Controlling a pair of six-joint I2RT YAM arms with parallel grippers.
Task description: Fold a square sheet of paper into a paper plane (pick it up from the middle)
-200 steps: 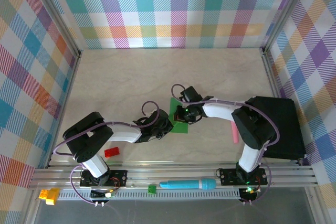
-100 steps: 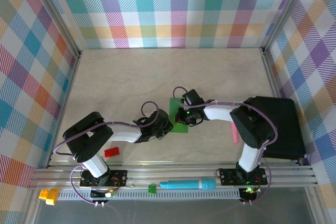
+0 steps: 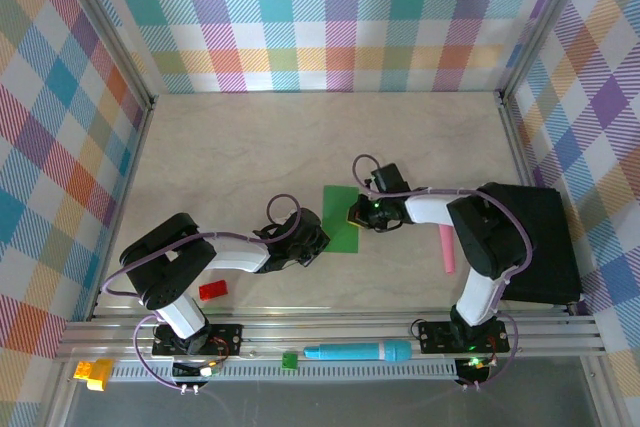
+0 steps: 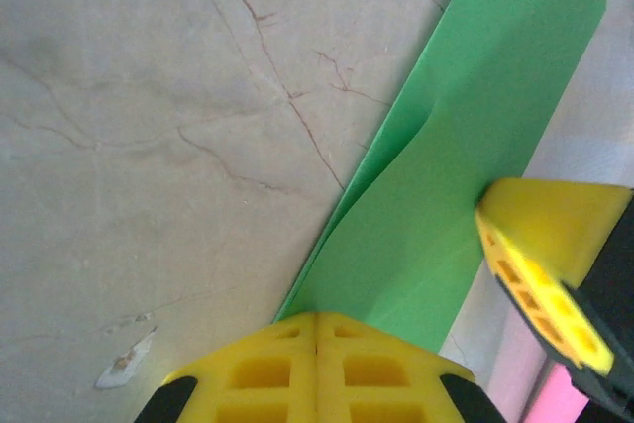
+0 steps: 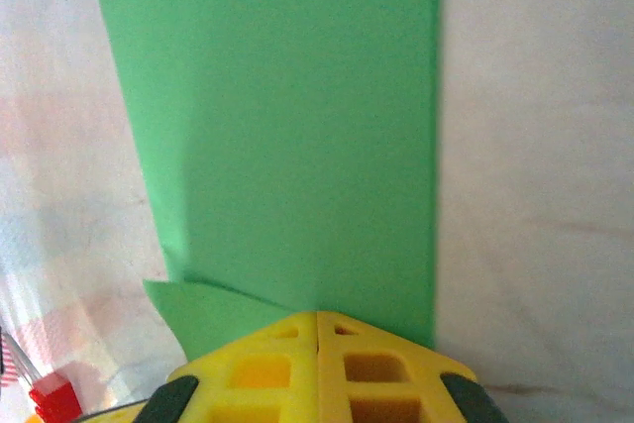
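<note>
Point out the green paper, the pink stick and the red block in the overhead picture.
green paper [image 3: 340, 217]: top view, flat middle.
pink stick [image 3: 448, 249]: top view, halfway along.
red block [image 3: 212, 290]: top view, its centre.

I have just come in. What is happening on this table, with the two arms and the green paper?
A sheet of green paper is being folded toward a paper plane. It lies on the table as a narrow strip, with no plane shape yet. The robot's left hand and right hand, both closed, touch it at opposite edges, seemingly pressing it down.
</note>
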